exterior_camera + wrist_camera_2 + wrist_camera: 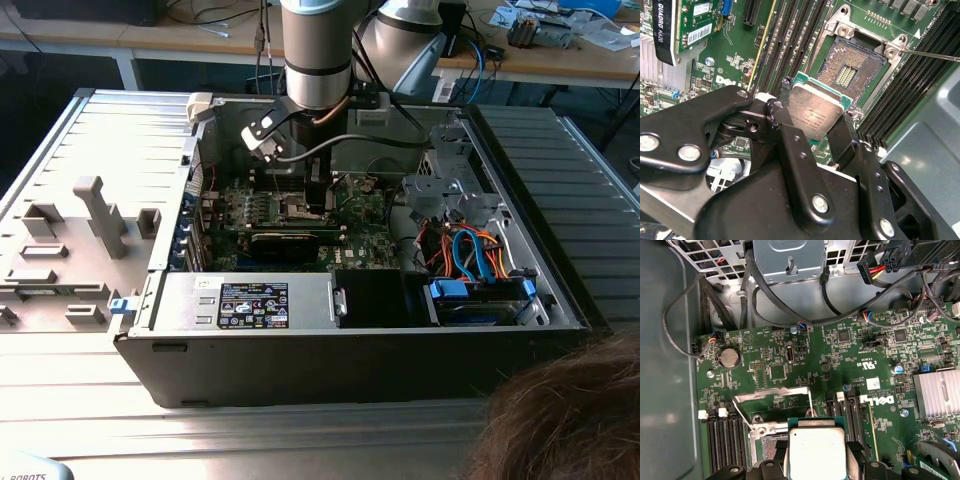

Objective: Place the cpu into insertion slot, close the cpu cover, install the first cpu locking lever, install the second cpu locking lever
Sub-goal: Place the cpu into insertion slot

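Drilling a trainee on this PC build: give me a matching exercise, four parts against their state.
Parts:
1. chip
2. socket
3. cover
4. coin battery

States:
A. swung up, open
B. clamped in the gripper
C. round and silver, seated on the green board
D. empty, contacts bare

Pairs: 1-B, 2-D, 3-A, 4-C
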You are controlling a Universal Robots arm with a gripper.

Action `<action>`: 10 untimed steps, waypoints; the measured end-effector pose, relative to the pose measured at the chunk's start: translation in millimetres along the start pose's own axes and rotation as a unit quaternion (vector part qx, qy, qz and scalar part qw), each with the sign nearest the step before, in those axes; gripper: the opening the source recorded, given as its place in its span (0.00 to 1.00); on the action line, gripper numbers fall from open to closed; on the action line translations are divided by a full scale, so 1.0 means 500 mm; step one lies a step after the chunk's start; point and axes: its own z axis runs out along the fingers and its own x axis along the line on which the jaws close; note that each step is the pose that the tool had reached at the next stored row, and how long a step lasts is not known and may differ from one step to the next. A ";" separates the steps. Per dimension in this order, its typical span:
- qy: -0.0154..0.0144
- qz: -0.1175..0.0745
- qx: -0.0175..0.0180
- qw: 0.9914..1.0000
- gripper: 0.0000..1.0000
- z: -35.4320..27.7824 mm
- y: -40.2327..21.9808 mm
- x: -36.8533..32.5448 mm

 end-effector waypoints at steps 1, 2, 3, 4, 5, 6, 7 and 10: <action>0.000 0.001 0.000 1.000 0.55 0.000 0.000 0.000; 0.000 0.002 0.000 1.000 0.55 0.000 0.000 0.000; 0.000 0.003 0.000 1.000 0.55 0.000 0.000 0.000; 0.000 0.004 0.000 1.000 0.55 0.000 0.000 0.000; 0.000 0.004 0.000 1.000 0.55 0.000 0.000 0.000; 0.000 0.005 0.000 1.000 0.55 0.000 0.000 0.000; 0.000 0.005 0.000 1.000 0.55 0.000 0.000 0.000; -0.001 0.007 0.000 1.000 0.55 0.001 0.000 0.000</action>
